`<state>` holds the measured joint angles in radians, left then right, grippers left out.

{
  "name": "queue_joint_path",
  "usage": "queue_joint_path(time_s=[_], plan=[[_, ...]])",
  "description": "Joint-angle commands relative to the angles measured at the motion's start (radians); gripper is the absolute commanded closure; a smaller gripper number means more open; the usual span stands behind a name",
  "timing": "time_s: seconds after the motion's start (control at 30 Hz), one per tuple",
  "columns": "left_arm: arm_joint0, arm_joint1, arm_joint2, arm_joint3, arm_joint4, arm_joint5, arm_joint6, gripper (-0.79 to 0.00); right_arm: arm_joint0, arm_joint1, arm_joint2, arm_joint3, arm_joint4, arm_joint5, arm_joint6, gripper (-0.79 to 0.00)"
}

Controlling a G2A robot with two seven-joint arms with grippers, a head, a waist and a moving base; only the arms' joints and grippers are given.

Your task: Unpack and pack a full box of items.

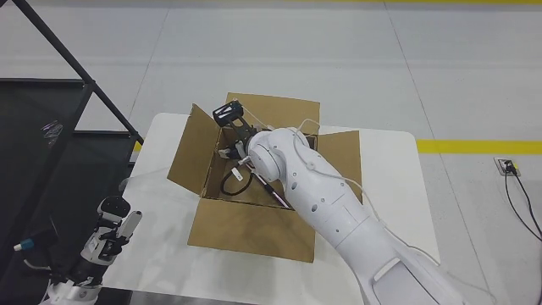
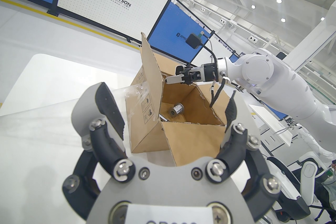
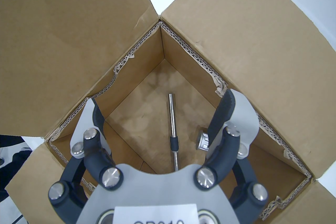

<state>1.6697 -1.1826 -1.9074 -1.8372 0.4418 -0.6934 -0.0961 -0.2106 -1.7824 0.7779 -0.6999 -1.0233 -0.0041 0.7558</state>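
Note:
An open cardboard box (image 1: pixel 254 220) stands on the white table (image 1: pixel 385 148), all flaps folded outward. On its floor lie a thin metal rod with a black band (image 3: pixel 173 128) and a small ribbed metal cylinder (image 3: pixel 202 143). That cylinder (image 2: pixel 176 110) also shows through the box's open corner. My right gripper (image 3: pixel 160 99) hangs open over the box's mouth, above both parts and touching neither. The right gripper (image 2: pixel 171 79) is at flap height. My left gripper (image 2: pixel 168 96) is open and holds nothing. It sits low off the table's front left corner (image 1: pixel 117 220), facing the box.
A black metal frame (image 1: pixel 59 127) stands to the left of the table. A scrap of clear plastic film (image 2: pixel 136 93) clings to the box's outer wall. Bare tabletop (image 1: pixel 161 246) lies left of the box and to its right.

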Motion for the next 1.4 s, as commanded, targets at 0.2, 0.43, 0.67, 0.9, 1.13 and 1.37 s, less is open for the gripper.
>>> queue_joint_path(time_s=[0.2, 0.43, 0.67, 0.9, 1.13, 1.37], plan=[[0.000, 0.000, 0.000, 0.000, 0.000, 0.000, 0.000, -0.785, 0.000, 0.000, 0.000, 0.000, 0.000, 0.000, 0.000, -0.785], [0.000, 0.000, 0.000, 0.000, 0.000, 0.000, 0.000, -0.785, 0.000, 0.000, 0.000, 0.000, 0.000, 0.000, 0.000, -0.785], [0.000, 0.000, 0.000, 0.000, 0.000, 0.000, 0.000, -0.785, 0.000, 0.000, 0.000, 0.000, 0.000, 0.000, 0.000, -0.785], [0.000, 0.000, 0.000, 0.000, 0.000, 0.000, 0.000, -0.785, 0.000, 0.000, 0.000, 0.000, 0.000, 0.000, 0.000, -0.785], [-0.046, 0.004, -0.008, 0.012, 0.014, 0.016, -0.004, -0.785, -0.063, 0.018, 0.056, -0.134, 0.014, -0.007, -0.079, -0.785], [-0.147, 0.010, 0.022, 0.090, 0.023, -0.031, -0.004, -0.785, -0.221, 0.070, 0.165, -0.455, -0.044, 0.010, -0.066, -0.785]])
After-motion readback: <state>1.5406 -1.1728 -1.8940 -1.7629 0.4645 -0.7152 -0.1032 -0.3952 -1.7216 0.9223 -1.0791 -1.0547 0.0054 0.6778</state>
